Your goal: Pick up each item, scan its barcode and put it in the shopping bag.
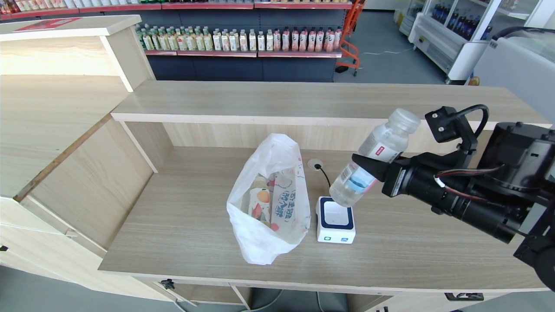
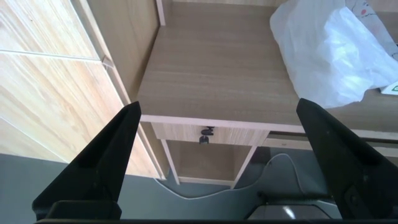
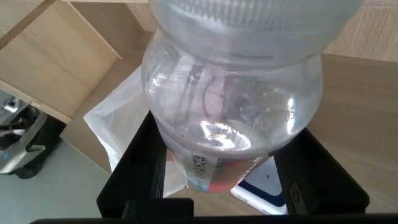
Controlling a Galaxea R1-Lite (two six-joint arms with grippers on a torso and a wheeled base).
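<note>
Black fingers (image 1: 371, 166) of the right gripper (image 1: 362, 174) are clamped on the labelled middle of one clear water bottle (image 1: 386, 141). The bottle tilts, cap up toward the raised ledge (image 1: 260, 102), base hanging just above the single white scanner (image 1: 334, 219). The right arm behind it comes in from the right, roughly level over the wooden counter (image 1: 186, 225). One white shopping bag (image 1: 264, 242) stands open just beside the scanner, with at least two printed packs inside. The left gripper (image 2: 219, 106) hangs spread wide with nothing between its fingers (image 2: 102, 168), out in front of the counter.
</note>
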